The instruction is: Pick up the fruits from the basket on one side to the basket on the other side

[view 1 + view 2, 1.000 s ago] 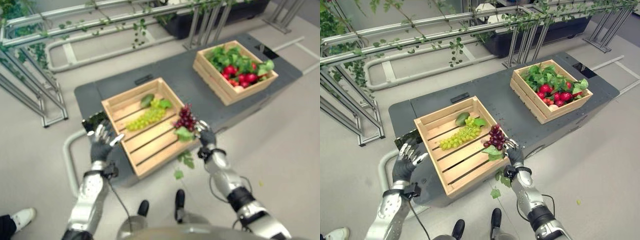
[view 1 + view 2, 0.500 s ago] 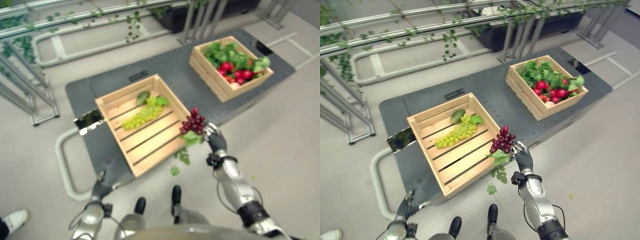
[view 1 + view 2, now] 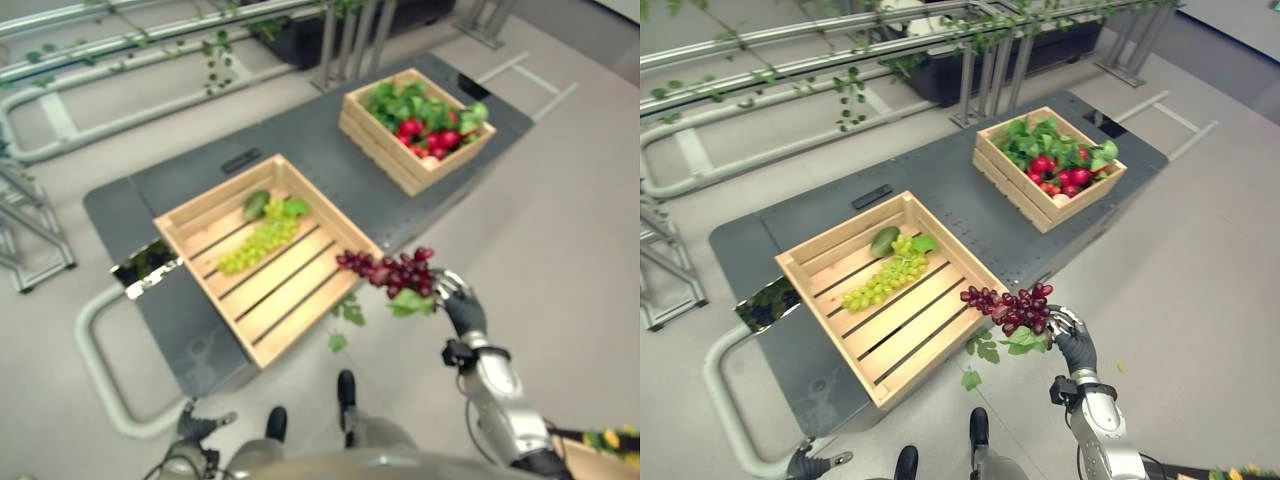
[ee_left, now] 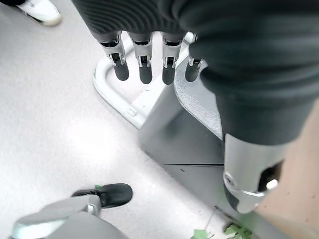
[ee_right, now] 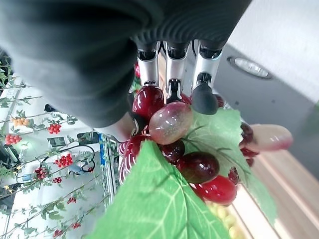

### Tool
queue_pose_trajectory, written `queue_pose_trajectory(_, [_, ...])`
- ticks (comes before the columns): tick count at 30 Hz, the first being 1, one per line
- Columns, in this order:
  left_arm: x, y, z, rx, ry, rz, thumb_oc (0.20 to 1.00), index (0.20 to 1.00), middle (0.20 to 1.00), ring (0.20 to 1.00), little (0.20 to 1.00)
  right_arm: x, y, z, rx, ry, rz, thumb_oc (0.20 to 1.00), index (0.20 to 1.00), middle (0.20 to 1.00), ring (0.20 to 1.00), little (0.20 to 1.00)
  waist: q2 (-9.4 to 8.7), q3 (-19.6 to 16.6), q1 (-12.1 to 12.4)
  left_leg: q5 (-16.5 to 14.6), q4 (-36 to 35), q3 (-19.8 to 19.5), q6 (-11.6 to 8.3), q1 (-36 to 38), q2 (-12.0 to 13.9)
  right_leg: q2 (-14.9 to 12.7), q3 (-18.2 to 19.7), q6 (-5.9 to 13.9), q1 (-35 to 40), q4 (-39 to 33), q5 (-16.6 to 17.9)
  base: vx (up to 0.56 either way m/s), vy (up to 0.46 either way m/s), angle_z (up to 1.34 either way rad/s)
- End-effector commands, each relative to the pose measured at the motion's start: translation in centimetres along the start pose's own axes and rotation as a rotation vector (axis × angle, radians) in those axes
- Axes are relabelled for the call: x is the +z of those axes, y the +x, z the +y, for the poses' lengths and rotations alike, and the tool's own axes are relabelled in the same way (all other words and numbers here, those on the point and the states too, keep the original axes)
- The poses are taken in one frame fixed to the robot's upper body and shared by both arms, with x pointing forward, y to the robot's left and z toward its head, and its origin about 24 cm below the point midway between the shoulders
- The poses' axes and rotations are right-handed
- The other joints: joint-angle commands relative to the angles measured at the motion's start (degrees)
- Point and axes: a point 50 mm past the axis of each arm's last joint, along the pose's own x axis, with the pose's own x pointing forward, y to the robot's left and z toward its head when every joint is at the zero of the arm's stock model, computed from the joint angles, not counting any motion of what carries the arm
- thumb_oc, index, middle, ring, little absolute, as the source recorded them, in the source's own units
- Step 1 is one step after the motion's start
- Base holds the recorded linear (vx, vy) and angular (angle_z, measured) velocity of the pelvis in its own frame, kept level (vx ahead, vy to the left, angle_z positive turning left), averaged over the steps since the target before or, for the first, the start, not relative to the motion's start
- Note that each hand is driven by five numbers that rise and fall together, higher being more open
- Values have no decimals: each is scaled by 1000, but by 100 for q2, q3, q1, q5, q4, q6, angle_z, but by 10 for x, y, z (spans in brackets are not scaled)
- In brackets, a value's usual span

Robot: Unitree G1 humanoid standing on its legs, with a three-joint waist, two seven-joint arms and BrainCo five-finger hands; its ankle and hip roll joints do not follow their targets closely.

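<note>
Red grapes: I have the bunch of red grapes (image 3: 1008,306) in my right hand (image 3: 1076,344). The fingers are curled round the bunch, and its green leaf (image 5: 164,199) hangs under it.
Where it is now: the bunch is off the near crate (image 3: 830,262) and past its right corner. It hangs in the air over the floor, just beside the grey tabletop (image 3: 980,218).
What changed: a moment ago the bunch sat right at the edge of the near crate. Now my right hand has carried it out, away from that crate. The whole picture has slid too, so my head turned as well.
Left hand: my left hand (image 4: 144,62) has dropped low, down by the near corner of the tabletop. Its fingers point straight out and hold nothing.
Green grapes: the green grapes (image 3: 883,280) lie inside the near crate, with a green leaf by them.
Far crate: the far crate (image 3: 1000,185) is well apart from the near crate, on the other end of the tabletop. It is full of red fruit and green leaves.
What it means: I think the pick is done and the carry has begun. Next I would bring the bunch over to the crate off the tabletop, on my right, and let go there.
</note>
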Motion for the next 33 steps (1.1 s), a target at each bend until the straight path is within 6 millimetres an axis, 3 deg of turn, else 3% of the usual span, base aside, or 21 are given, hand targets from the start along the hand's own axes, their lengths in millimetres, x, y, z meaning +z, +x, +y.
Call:
queue_pose_trajectory(1, [4,4,9,55,26,-9,1000,1000,1000,1000,1000,65,11,6,53,-3,-319,200,200,200,200,200,222,62,13,-249,-181,-102,168,-252,-77,124,-149,467,-85,275,-190,-136,-23,-74])
queue_pose_trajectory(4, [13,7,12,63,50,-34,1000,1000,1000,1000,1000,73,5,5,66,-5,-362,200,200,200,200,200,261,100,16,-123,-169,264,98,-420,132,209,-539,430,-47,707,-500,-152,-9,-62])
queue_pose_trajectory(7, [20,8,12,63,48,-64,1000,1000,1000,1000,1000,79,1,2,66,-15,-384,200,200,200,200,200,307,20,42,-37,-173,463,59,-572,214,296,-592,346,148,855,-803,-155,35,-37])
queue_pose_trajectory(11, [28,9,13,63,28,-95,1000,1000,1000,1000,1000,85,2,4,85,-29,-403,200,200,200,200,200,371,-84,213,32,-130,898,-4,-738,430,178,-844,312,441,995,-1113,-119,15,-52])
queue_pose_trajectory(15, [29,9,13,61,18,-94,1000,1000,1000,1000,1000,88,3,6,93,-38,-407,200,200,200,200,200,312,-163,342,29,-120,1196,-27,-778,474,9,-976,356,696,889,-1128,-69,-14,-138])
queue_pose_trajectory(17, [28,8,12,57,11,-85,1000,1000,1000,1000,1000,91,4,8,96,-47,-418,200,200,200,200,200,244,-242,409,53,-107,1491,-47,-865,494,-141,-1240,423,841,784,-1026,-88,-30,-65])
queue_pose_trajectory(20, [28,8,8,44,1,-83,1000,1000,1000,1000,1000,95,4,9,102,-53,-432,200,200,200,200,200,153,-289,425,77,-118,1757,-39,-916,465,-80,-1334,442,853,638,-992,-62,-20,-54])
queue_pose_trajectory(23, [23,6,4,41,-15,-57,1000,1000,1000,1000,1000,100,3,14,130,-58,-449,200,200,200,200,200,166,-284,518,72,-117,2089,-116,-860,582,-275,-2012,494,945,337,-933,-70,-82,-67])
queue_pose_trajectory(24, [23,6,4,40,-24,-54,1000,1000,1000,1000,1000,101,4,15,131,-64,-453,200,200,200,200,200,182,-273,521,116,-135,2190,-144,-871,644,-302,-2080,484,882,353,-885,-50,-87,-96])
queue_pose_trajectory(33, [15,2,-13,7,-27,-11,1000,1000,1000,1000,1000,112,-3,7,141,-122,-481,200,200,200,200,200,436,-255,265,264,-130,2434,-266,-676,833,47,-1732,236,975,193,-1254,-11,-81,-27])
